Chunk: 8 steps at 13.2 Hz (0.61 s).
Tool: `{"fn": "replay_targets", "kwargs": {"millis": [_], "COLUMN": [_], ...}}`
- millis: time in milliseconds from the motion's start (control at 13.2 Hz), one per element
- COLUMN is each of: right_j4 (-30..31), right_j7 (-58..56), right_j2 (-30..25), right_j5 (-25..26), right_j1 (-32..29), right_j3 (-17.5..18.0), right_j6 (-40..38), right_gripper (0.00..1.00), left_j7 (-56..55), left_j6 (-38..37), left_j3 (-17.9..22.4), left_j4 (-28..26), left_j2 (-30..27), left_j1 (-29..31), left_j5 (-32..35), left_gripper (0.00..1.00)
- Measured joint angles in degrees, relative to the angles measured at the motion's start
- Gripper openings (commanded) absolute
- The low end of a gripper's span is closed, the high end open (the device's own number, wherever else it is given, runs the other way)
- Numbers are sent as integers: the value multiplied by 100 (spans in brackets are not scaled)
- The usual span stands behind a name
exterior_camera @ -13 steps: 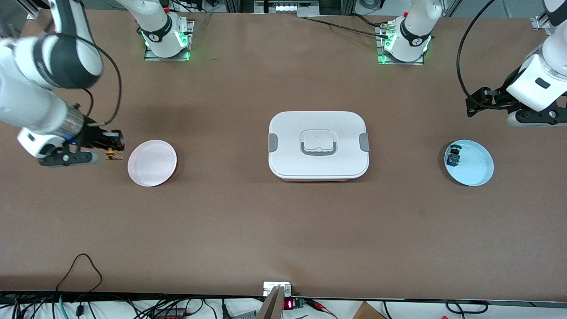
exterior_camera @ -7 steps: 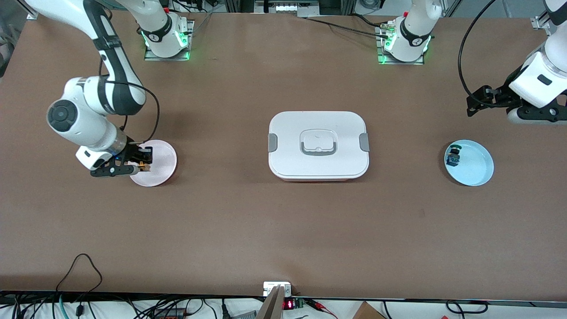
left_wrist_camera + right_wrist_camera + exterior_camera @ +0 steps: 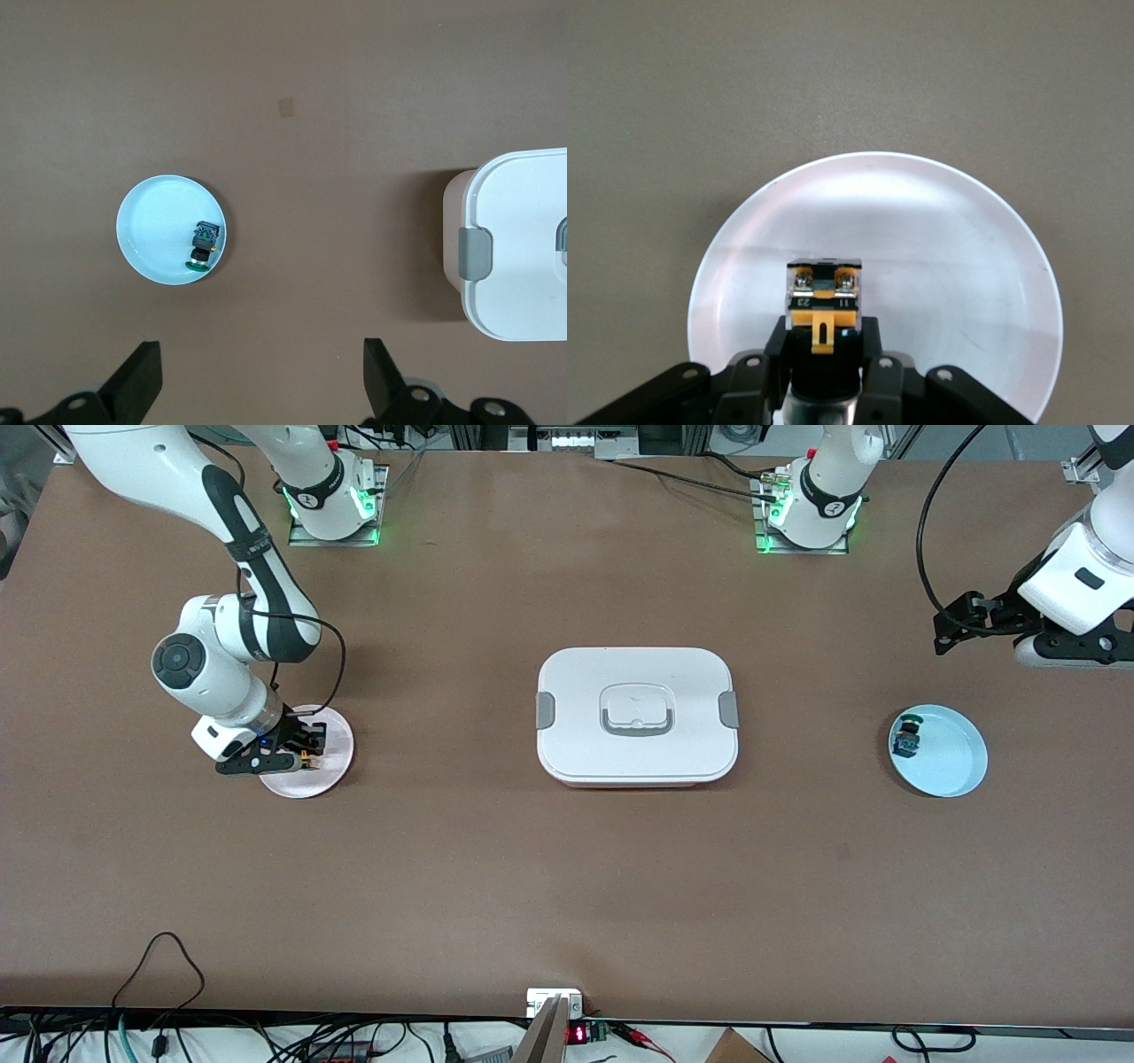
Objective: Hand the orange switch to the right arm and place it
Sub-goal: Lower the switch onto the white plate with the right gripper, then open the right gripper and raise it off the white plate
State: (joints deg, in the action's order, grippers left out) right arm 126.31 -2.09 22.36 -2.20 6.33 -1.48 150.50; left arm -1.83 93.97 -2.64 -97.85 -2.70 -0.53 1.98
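My right gripper point(image 3: 306, 757) is shut on the orange switch point(image 3: 306, 761), a small black part with orange marks, and holds it low over the pink plate point(image 3: 330, 771) at the right arm's end of the table. In the right wrist view the switch point(image 3: 823, 305) sits between the black fingers point(image 3: 868, 345) above the plate point(image 3: 948, 266). My left gripper point(image 3: 950, 636) is open and empty, up in the air near the left arm's end of the table; its fingertips point(image 3: 142, 376) show wide apart in the left wrist view.
A white lidded box point(image 3: 636, 716) stands mid-table. A light blue plate point(image 3: 952, 757) at the left arm's end holds a small green and blue part point(image 3: 906, 736); both show in the left wrist view, the plate point(image 3: 151, 235) and the part point(image 3: 203, 244).
My right arm has swung in from the table's end and lowered, bringing the orange switch from beside the pink plate to over it. The left gripper has barely shifted.
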Motion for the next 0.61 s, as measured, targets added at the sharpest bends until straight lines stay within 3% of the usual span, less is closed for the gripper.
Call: {"fn": "replay_targets", "kwargs": {"millis": [151, 303, 378, 454, 529, 605], "right_j4": [23, 56, 55, 55, 52, 27], "right_j7": [0, 0, 0, 0, 0, 0], "right_j2": [111, 195, 187, 188, 187, 174], "right_j5": [0, 0, 0, 0, 0, 0], "right_j1": [0, 0, -1, -1, -1, -1], "right_j3": [0, 0, 0, 0, 0, 0], "right_j6": [105, 230, 246, 248, 248, 221], "right_gripper": [4, 20, 46, 87, 100, 100], "left_j7": [0, 0, 0, 0, 0, 0], "left_j6": [0, 0, 0, 0, 0, 0], "left_j3": [0, 0, 0, 0, 0, 0], "left_j4": [0, 0, 0, 0, 0, 0], "left_j2": [0, 0, 0, 0, 0, 0], "left_j1": [0, 0, 0, 0, 0, 0], "left_j5": [0, 0, 0, 0, 0, 0], "left_gripper": [100, 100, 100, 100, 100, 100]}}
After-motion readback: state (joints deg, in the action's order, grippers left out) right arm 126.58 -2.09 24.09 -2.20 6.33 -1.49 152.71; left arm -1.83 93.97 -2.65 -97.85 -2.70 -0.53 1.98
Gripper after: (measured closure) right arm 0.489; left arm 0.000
